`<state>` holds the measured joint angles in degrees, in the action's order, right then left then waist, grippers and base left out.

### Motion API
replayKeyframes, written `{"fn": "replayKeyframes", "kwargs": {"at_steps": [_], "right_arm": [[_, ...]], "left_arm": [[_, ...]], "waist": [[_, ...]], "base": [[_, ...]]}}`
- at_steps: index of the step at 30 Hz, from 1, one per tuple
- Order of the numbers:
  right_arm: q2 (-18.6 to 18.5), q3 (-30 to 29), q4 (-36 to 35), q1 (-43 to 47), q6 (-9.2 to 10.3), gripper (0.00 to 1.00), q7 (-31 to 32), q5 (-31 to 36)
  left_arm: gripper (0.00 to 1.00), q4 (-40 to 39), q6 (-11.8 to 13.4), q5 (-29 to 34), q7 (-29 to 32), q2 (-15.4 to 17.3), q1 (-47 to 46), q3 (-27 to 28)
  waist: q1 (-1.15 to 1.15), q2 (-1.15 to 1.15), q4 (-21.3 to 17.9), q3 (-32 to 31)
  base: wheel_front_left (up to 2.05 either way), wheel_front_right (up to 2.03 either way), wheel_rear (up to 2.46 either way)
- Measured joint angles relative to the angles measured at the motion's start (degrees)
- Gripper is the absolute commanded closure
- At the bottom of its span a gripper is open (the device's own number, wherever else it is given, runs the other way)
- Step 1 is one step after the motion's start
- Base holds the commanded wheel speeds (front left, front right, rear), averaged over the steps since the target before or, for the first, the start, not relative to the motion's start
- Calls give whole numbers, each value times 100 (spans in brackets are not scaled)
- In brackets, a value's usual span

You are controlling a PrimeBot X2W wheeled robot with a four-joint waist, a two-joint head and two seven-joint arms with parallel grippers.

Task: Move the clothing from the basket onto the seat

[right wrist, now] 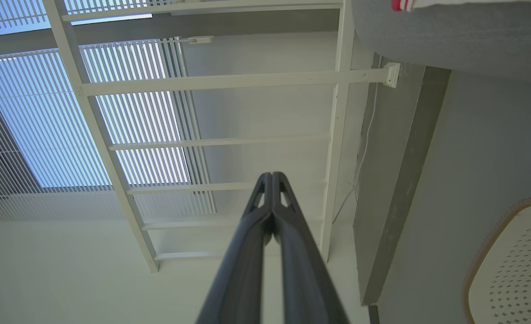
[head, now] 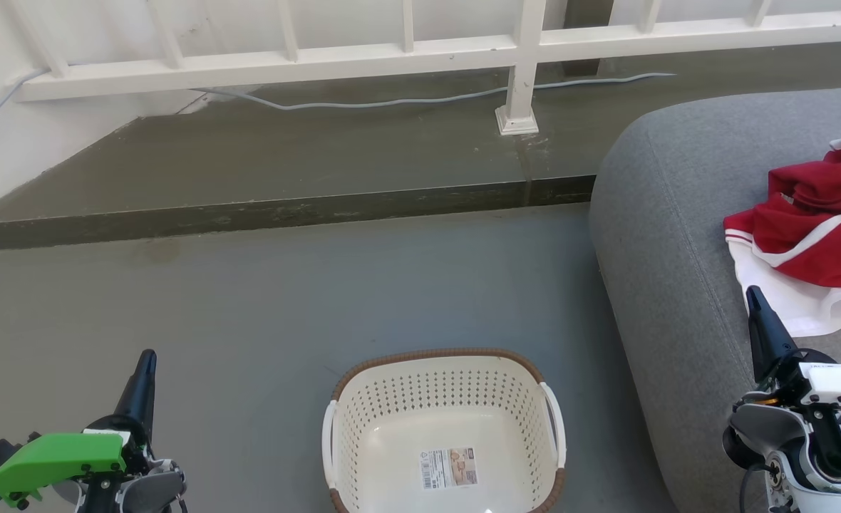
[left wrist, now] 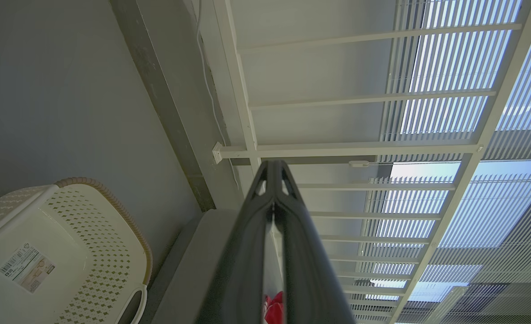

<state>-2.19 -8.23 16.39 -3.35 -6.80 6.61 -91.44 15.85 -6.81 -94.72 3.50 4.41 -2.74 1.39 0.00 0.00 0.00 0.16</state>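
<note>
At lower left of the head view, the left end effector points up the frame, its two long dark fingers pressed together on nothing. Lower centre, the cream-white perforated plastic basket with a brown woven rim stands on the grey floor, with a label sticker on its bare bottom. Right of it rises the large grey upholstered seat. On the seat, at the frame's right edge, lies the crumpled red sports jersey with white trim. Below it, the right end effector is likewise closed and empty, its tip just beside the white hem. The jersey should be light, limp and hard to damage, and a raised red fold looks the best place to pinch. Its hem sits back from the seat's rounded edge, and open floor lies left of the basket.
</note>
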Motion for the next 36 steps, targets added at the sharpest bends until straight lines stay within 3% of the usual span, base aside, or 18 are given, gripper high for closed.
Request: {"fn": "replayKeyframes", "kwargs": {"at_steps": [36], "right_arm": [[1,10,-16,0,0,100,0,-20]], "left_arm": [[100,15,-7,0,33,-4,-25,11]], "waist": [[0,0,1,0]], "base": [[0,0,0]]}}
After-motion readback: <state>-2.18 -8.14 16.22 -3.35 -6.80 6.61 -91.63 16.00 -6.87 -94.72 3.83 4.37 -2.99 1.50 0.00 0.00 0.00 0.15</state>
